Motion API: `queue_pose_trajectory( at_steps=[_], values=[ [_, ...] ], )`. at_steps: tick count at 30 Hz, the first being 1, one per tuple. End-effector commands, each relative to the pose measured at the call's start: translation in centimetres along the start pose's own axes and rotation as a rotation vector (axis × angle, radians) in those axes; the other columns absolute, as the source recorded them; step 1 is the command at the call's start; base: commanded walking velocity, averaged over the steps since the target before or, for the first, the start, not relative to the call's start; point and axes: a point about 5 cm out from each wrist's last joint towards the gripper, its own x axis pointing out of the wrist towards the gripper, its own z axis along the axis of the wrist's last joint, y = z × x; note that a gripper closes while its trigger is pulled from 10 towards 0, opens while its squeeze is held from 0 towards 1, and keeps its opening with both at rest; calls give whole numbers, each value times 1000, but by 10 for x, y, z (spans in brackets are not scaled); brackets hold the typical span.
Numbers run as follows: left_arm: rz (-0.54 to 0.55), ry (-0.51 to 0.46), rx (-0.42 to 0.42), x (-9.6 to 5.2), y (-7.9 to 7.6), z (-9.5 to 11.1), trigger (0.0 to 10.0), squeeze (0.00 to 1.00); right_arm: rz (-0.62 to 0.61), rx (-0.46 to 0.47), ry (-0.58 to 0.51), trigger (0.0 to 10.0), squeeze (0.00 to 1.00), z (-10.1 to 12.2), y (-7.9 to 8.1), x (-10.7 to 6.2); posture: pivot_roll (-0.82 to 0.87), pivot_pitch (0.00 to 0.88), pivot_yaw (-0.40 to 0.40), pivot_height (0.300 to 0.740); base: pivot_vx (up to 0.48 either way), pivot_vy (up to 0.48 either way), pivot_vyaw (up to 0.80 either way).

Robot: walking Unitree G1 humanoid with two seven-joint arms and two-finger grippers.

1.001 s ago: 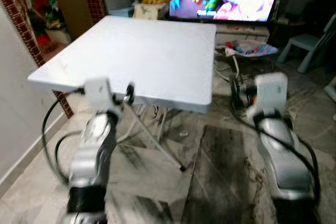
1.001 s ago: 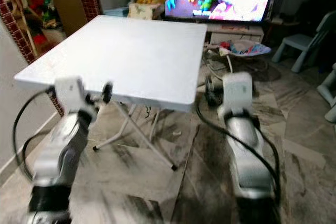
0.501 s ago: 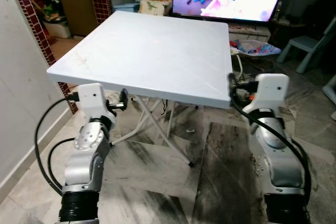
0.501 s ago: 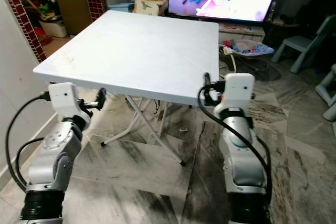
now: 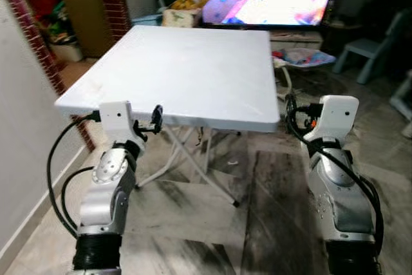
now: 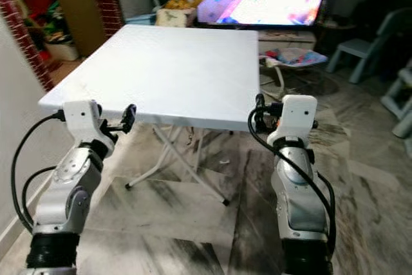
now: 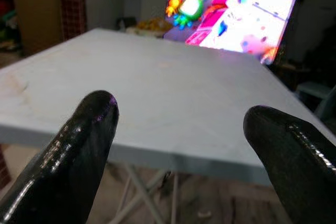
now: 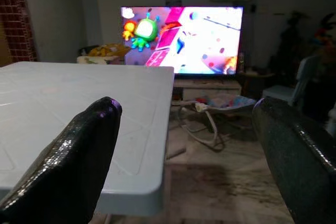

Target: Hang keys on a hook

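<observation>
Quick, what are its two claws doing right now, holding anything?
Left gripper: open, holding nothing, by the white table.
Right gripper: open, holding nothing.

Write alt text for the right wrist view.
Two black fingers of the open right gripper frame a white table corner, with nothing held between them. Beyond it, a lit TV shows a colourful cartoon, with a pale blue chair on the marble floor beside it.

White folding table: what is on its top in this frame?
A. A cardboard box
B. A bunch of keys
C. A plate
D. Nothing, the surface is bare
D: the white table shows a plain bare top in the head views, and the left wrist view looks across the same bare surface between the open fingers of the left gripper.
</observation>
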Motion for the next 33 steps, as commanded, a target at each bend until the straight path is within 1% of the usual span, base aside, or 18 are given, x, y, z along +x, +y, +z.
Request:
queue_pose_trajectory(
  at_steps=[1,10,11,15,20,24,28,33],
  values=[
    [-12,1,15,0,0,2,10000,0,9,15,-7,10000,0,2,5,1,-22,0,51,740,480,0,0],
    [-9,19,15,-6,2,-1,10000,0,10,18,-4,10000,0,2,6,4,-9,0,47,740,465,0,0],
    [-1,22,0,-7,3,-2,10000,0,10,19,-4,10000,0,1,7,4,-9,0,47,740,0,0,0],
    [-4,26,4,-8,2,-3,10000,0,8,20,-2,10000,0,1,7,4,-7,0,45,740,0,0,0],
    [-22,74,0,-11,-1,-9,10000,0,3,17,9,10000,0,-1,7,2,-12,0,45,740,0,0,0],
    [-8,95,-16,-10,-2,-11,10000,0,1,13,18,10000,0,-2,6,1,-15,0,44,740,0,0,-672],
    [16,86,-39,-8,-1,-9,10000,0,0,12,25,10000,0,-2,5,0,-20,0,38,740,0,0,-800],
    [29,88,-33,-7,1,-8,10000,0,1,12,29,10000,0,-3,4,0,-19,0,36,740,0,0,-800]
  ],
)
